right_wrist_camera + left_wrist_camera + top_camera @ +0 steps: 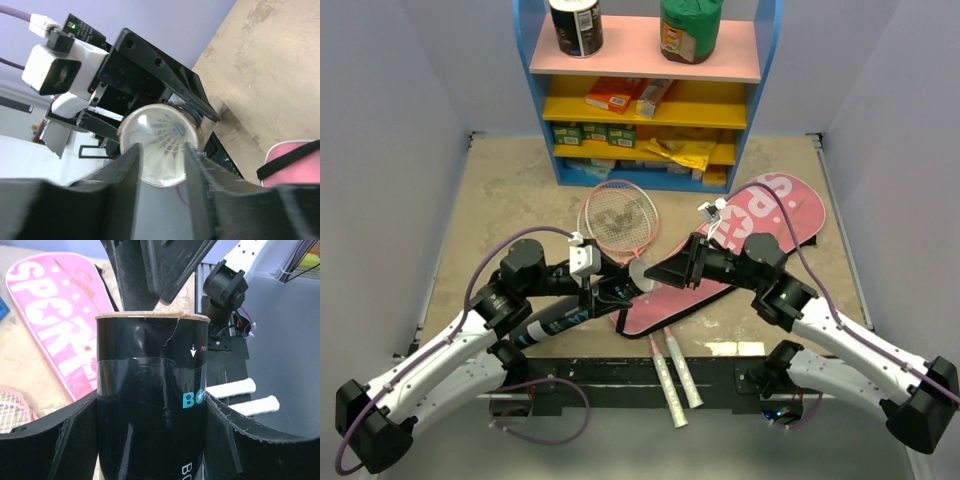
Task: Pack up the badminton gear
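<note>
Near the middle of the bench's near edge, the left gripper (pixel 592 296) has its jaws pinching the long black tube (pixel 556 322), while the right gripper (pixel 162 156) holds its jaws slightly apart at the tube's mouth, though I cannot tell whether they grip anything, and the pink bag (pixel 765 215) lies toward the right edge.
</note>
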